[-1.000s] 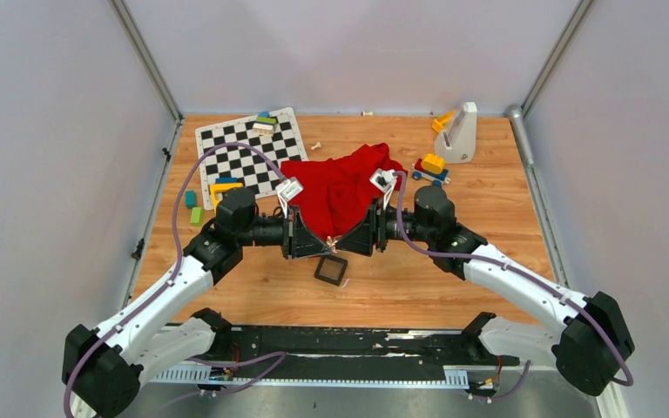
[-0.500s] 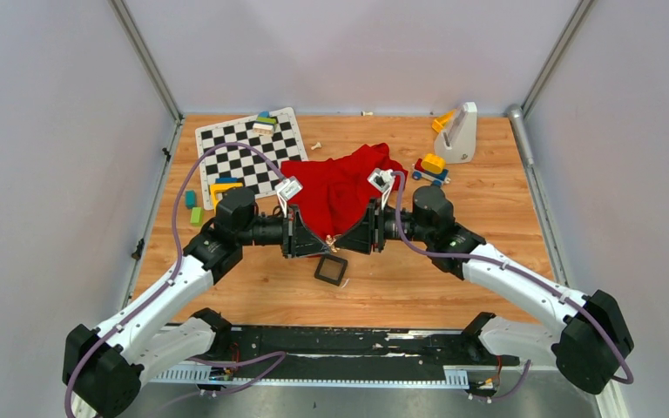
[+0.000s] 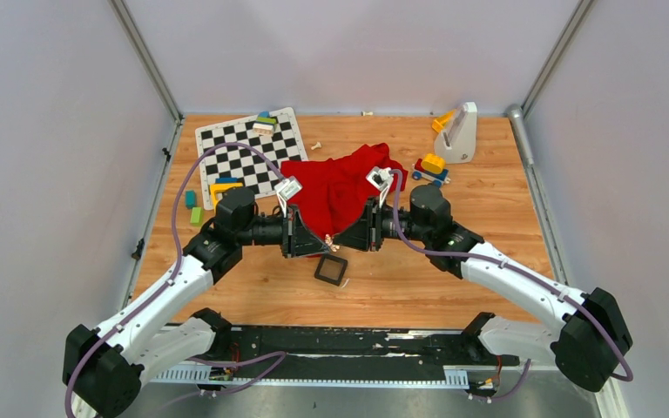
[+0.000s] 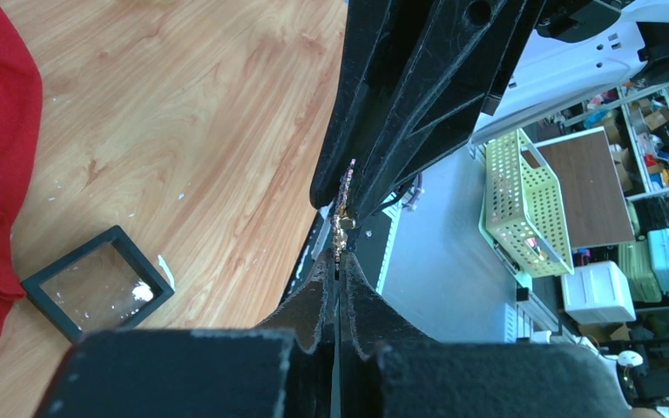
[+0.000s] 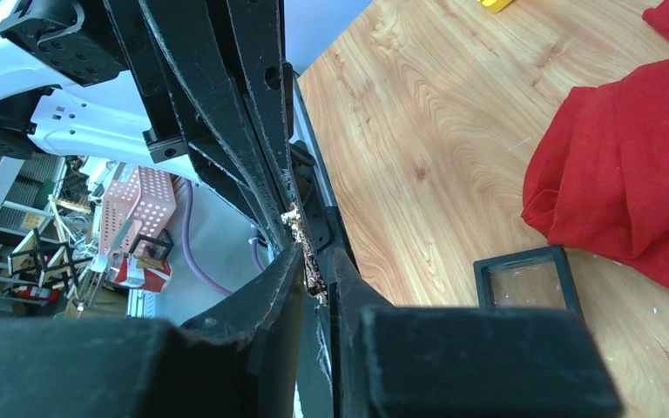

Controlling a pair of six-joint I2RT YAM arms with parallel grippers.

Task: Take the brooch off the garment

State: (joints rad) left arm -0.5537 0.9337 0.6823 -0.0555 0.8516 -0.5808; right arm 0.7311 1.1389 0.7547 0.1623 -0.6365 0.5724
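A checkerboard [image 3: 249,151], scattered toy blocks [image 3: 225,187] and a black square frame [image 3: 331,269].

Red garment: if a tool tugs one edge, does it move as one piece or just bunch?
Likely floppy: the garment lies in soft rumpled folds, so a tugged edge would probably lift first and the rest trail. Probably light for its size, being thin-looking cloth. It may drag on the wooden table rather than slide cleanly.
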